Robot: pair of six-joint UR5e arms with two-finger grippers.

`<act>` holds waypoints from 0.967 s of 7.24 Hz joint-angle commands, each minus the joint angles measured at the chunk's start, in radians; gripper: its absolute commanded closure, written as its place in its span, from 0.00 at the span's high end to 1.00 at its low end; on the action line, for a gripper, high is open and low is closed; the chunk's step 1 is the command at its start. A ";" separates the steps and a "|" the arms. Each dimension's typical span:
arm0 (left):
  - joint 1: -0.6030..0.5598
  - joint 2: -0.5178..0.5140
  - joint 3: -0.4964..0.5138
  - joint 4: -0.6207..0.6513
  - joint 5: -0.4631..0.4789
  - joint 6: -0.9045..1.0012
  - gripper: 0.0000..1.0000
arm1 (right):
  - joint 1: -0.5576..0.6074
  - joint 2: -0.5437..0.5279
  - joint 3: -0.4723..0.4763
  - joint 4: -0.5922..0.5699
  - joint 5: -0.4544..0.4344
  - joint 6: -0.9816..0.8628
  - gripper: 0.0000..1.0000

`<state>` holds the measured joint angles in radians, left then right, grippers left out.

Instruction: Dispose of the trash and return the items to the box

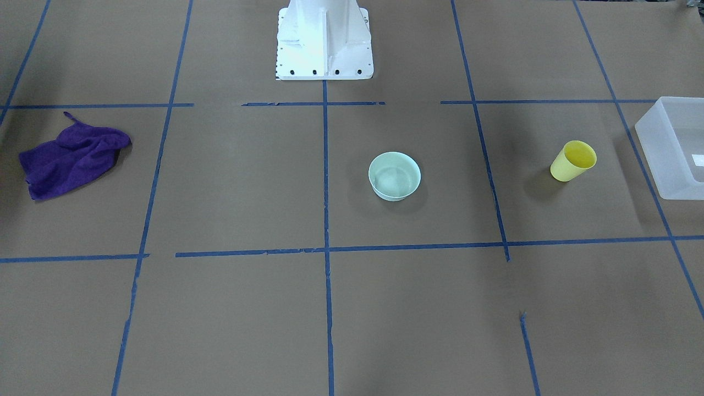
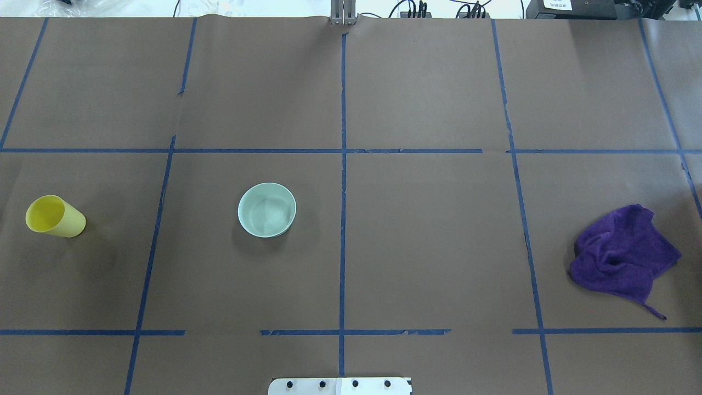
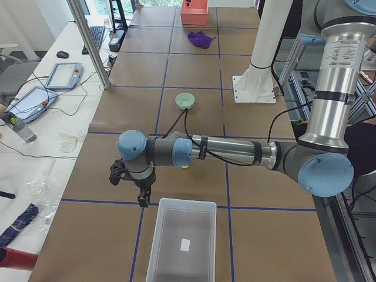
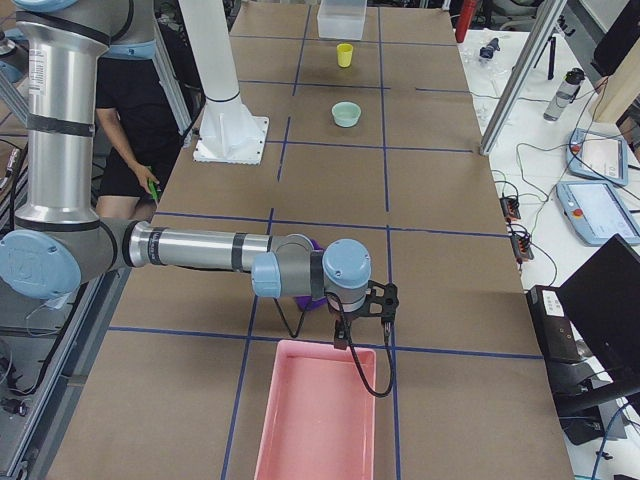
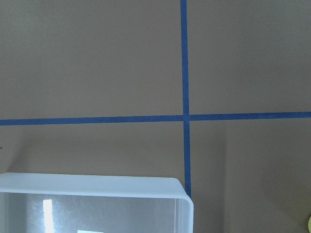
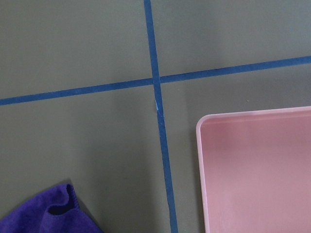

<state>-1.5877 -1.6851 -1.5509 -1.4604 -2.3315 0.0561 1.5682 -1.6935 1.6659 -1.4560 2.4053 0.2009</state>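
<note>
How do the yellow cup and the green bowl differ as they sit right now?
Colour: the cup is yellow, the bowl pale green. Shape: the cup is narrow, tall and tapered, while the bowl is wide and low. Place: the cup stands close to the white bin, and the bowl sits farther from it. Both stand upright with their mouths up and look empty.

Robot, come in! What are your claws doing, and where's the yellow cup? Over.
Left claw by box rim, right claw by pink bin; open or shut unknown. Yellow cup upright on table, outside box. Nothing between them.
</note>
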 commanded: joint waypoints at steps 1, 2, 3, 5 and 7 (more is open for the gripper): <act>0.002 -0.001 0.000 0.000 0.000 -0.001 1.00 | 0.000 0.002 0.005 0.000 -0.002 0.002 1.00; 0.002 -0.007 -0.021 0.002 0.000 -0.002 1.00 | 0.000 0.003 0.002 0.000 -0.002 0.002 1.00; 0.002 -0.010 -0.066 0.000 -0.002 -0.002 1.00 | 0.001 0.005 0.005 0.002 0.000 0.002 1.00; 0.011 -0.039 -0.164 -0.009 0.001 -0.015 1.00 | 0.001 0.012 0.009 0.006 0.015 0.006 1.00; 0.126 -0.027 -0.237 -0.095 -0.002 -0.015 1.00 | 0.000 0.017 0.023 0.006 0.025 0.012 1.00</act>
<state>-1.5101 -1.7236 -1.7294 -1.5183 -2.3319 0.0414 1.5689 -1.6794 1.6813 -1.4495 2.4266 0.2095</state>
